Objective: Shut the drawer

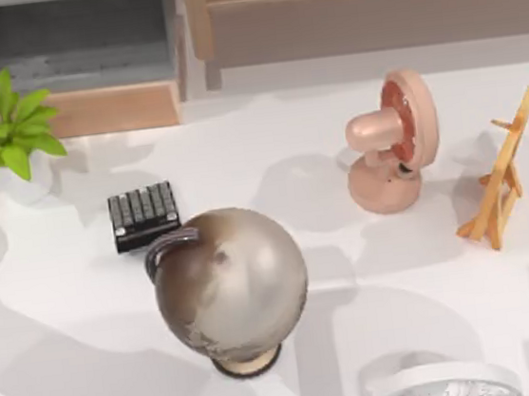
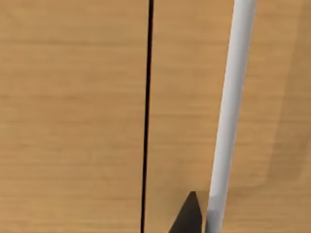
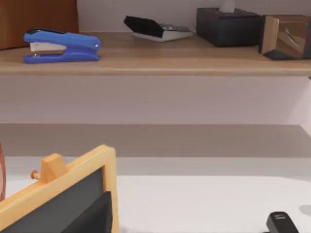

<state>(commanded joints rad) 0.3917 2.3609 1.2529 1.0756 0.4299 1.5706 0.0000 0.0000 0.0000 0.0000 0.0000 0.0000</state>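
Observation:
The drawer [image 1: 111,108] stands pulled out at the table's back left, showing its grey floor and walls behind a light-tan front panel. In the left wrist view, tan wood [image 2: 73,116] with a thin dark seam and a pale grey bar [image 2: 231,111] sits very close to the camera. My left gripper [image 2: 190,221] shows there as one dark tip right beside that bar. In the right wrist view, my right gripper [image 3: 187,227] is open, its dark fingers [image 3: 281,223] spread wide and low, facing the shelf.
A potted plant [image 1: 4,132] stands just in front of the drawer's left end. A black keypad [image 1: 144,215], a globe [image 1: 231,283], a pink fan [image 1: 392,140], a small wooden easel [image 1: 500,171] and a white fan [image 1: 444,390] occupy the table. The brown shelf [image 1: 367,5] carries a blue stapler [image 3: 60,47].

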